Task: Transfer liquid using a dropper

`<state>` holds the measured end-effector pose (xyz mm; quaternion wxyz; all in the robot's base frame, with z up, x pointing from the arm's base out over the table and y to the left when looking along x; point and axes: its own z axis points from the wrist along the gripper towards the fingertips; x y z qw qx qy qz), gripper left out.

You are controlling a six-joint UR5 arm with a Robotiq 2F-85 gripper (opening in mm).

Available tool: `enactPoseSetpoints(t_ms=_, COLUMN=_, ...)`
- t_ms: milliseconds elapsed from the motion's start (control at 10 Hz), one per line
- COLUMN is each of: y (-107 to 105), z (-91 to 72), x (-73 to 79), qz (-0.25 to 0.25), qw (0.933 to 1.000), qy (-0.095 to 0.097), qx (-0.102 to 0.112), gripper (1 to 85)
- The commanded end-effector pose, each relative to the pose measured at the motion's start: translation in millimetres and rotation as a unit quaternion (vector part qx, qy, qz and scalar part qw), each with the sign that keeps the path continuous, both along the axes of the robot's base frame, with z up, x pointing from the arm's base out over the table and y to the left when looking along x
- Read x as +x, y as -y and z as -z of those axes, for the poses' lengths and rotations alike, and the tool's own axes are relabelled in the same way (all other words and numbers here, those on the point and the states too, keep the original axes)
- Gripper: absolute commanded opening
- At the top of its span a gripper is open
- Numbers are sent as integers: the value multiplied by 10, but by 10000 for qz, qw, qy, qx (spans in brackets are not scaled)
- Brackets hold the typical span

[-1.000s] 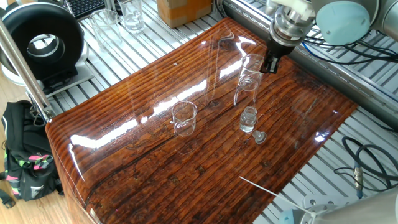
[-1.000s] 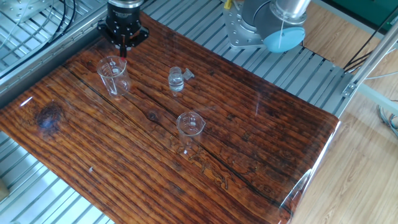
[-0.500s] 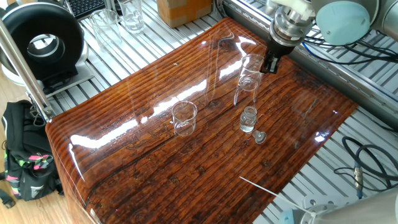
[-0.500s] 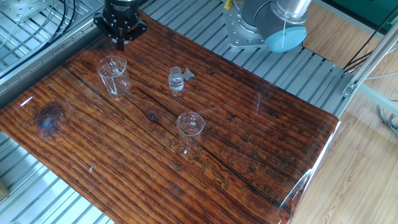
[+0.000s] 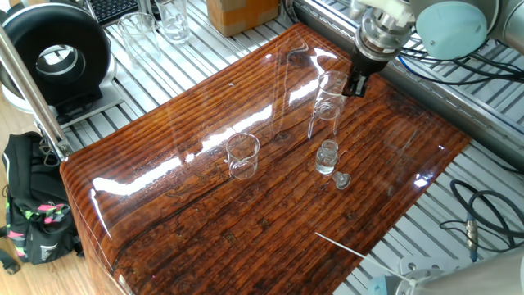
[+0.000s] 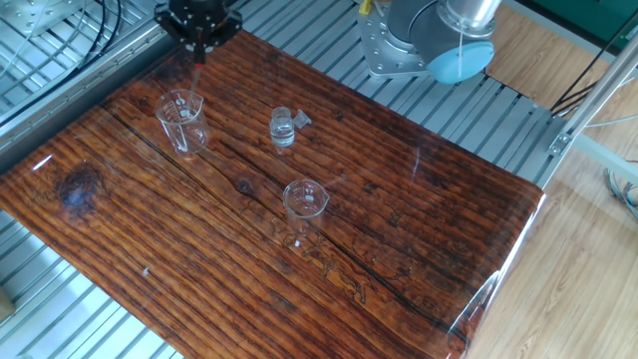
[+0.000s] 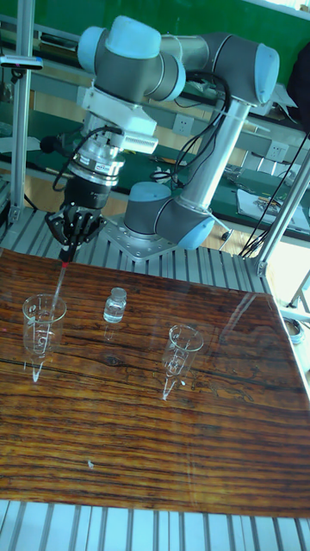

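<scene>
- Gripper (image 7: 72, 234) clamped on red bulb of dropper (image 7: 57, 291), lifted higher than a second ago.
- Tube tip still inside far glass beaker (image 7: 40, 320); withdrawal under way, liquid likely drawn.
- Next: carry toward second glass beaker (image 7: 180, 346).

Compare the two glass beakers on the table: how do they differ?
The cylindrical beaker under the gripper has the dropper reaching down into it; the other cylindrical beaker has nothing dipped in. The first stands near the table's edge, the second nearer its middle. Both are clear, upright, flat-bottomed glass.

Glossy wooden tabletop (image 5: 246, 213) on slatted metal bench (image 6: 329, 60); green wall (image 7: 172, 17) behind.
</scene>
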<state>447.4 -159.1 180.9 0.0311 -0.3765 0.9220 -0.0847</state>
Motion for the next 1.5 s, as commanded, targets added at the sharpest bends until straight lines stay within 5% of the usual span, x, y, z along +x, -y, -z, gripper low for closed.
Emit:
enactPoseSetpoints(t_ms=0, y=-57, z=-145, x=-162, qz=-246, qw=9993, qy=-269, qx=-27, gripper=17)
enactPoseSetpoints(t_ms=500, y=-214, z=-615, x=-166, qz=-519, qw=9978, qy=-161, qx=-369, gripper=17)
enactPoseSetpoints(t_ms=700, y=-313, z=-714, x=-291, qz=-742, qw=9954, qy=-442, qx=-412, gripper=17)
enactPoseSetpoints(t_ms=900, y=-426, z=-781, x=-321, qz=-827, qw=9946, qy=-499, qx=-370, gripper=17)
enactPoseSetpoints(t_ms=1100, y=-609, z=-816, x=-520, qz=-882, qw=9911, qy=-968, qx=-226, gripper=17)
enactPoseSetpoints(t_ms=1400, y=-952, z=-825, x=-531, qz=-805, qw=9905, qy=-1112, qx=-62, gripper=17)
